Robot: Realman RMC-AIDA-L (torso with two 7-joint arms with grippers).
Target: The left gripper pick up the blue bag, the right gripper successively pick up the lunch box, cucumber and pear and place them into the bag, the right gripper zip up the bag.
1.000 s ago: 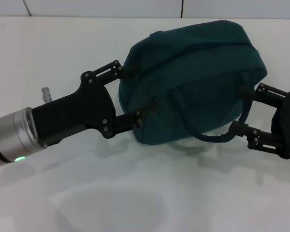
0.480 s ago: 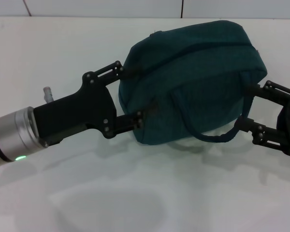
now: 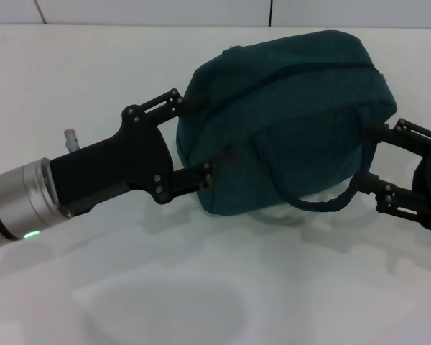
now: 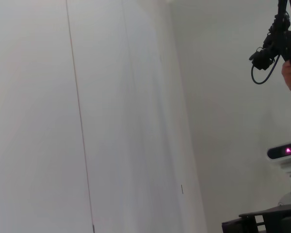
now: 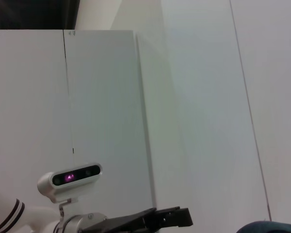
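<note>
- The blue bag point(image 3: 287, 118) lies on its side on the white table point(image 3: 201, 287), its zip line running closed along the upper edge, as far as the head view shows; the lunch box, cucumber and pear are not visible anywhere, so I judge they are inside.
- The left gripper point(image 3: 206, 141) has its 2 fingers spread over the bag's near-left end, 1 fingertip at the upper corner and 1 at the lower edge, both above the fabric; it hovers open over the bag and holds nothing.
- The right gripper point(image 3: 368, 158) sits at the bag's right end with its fingers parted, 1 near the zip end, 1 beside the carry handle point(image 3: 312, 203); it grips nothing that I can see.
- Handling, as a judgement: the bag is soft cloth that folds and sags, yet it looks full and rounded, so it is likely fairly heavy and firm inside. The best holds are the looped handle or a seam corner; flat fabric would slip.
- The table is smooth, glossy and white, giving little friction, so the bag could slide if pushed.
- Behind the table stands a pale panelled wall point(image 3: 151, 11); both wrist views show mostly white wall panels and a camera on a stand point(image 5: 70, 178).
</note>
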